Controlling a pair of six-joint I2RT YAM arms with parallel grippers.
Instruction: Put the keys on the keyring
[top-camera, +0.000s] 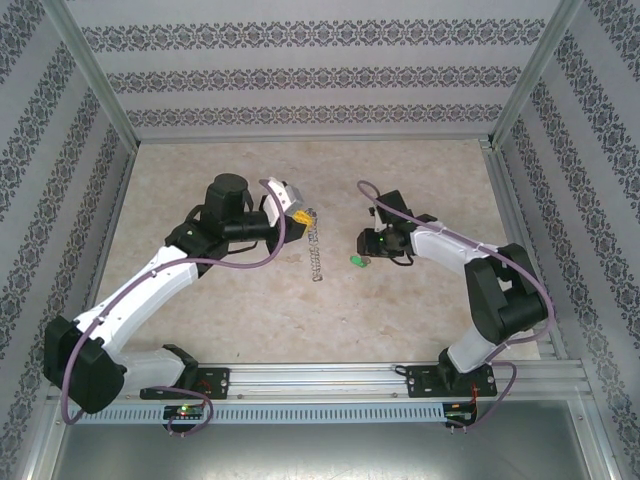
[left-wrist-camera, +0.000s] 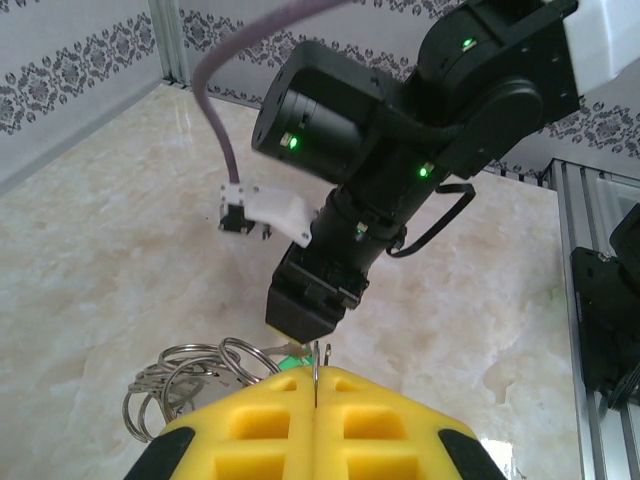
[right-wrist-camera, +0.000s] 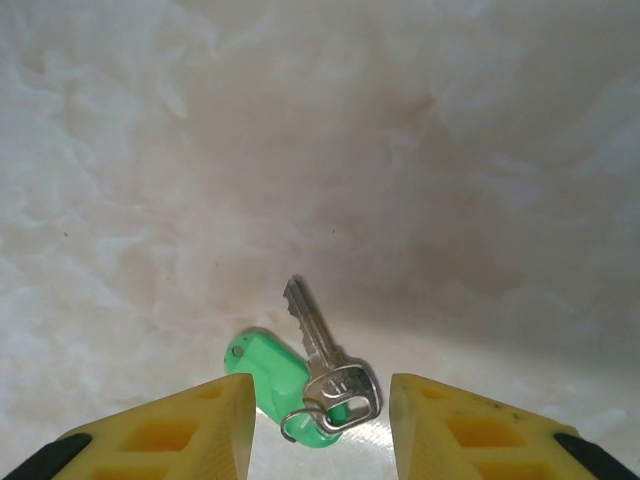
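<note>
The key (right-wrist-camera: 322, 345) has a silvery blade and head and a bright green tag on a small wire loop, and it lies flat on the table. In the top view the key (top-camera: 357, 261) sits right of centre. My right gripper (right-wrist-camera: 322, 425) is open, one yellow finger on each side of the key, touching neither. My left gripper (left-wrist-camera: 316, 378) is shut on a thin wire of the keyring (left-wrist-camera: 190, 372), whose loops bunch to its left. From above, the keyring (top-camera: 316, 248) trails as a chain below the left gripper (top-camera: 296, 208). The right gripper (left-wrist-camera: 296, 330) hangs just beyond the left fingertips.
The pale marble-patterned table (top-camera: 420, 320) is walled by patterned panels at the back and both sides (top-camera: 320, 75). An aluminium rail (top-camera: 330, 380) with both arm bases runs along the near edge. A purple cable (left-wrist-camera: 215, 120) loops off the right arm.
</note>
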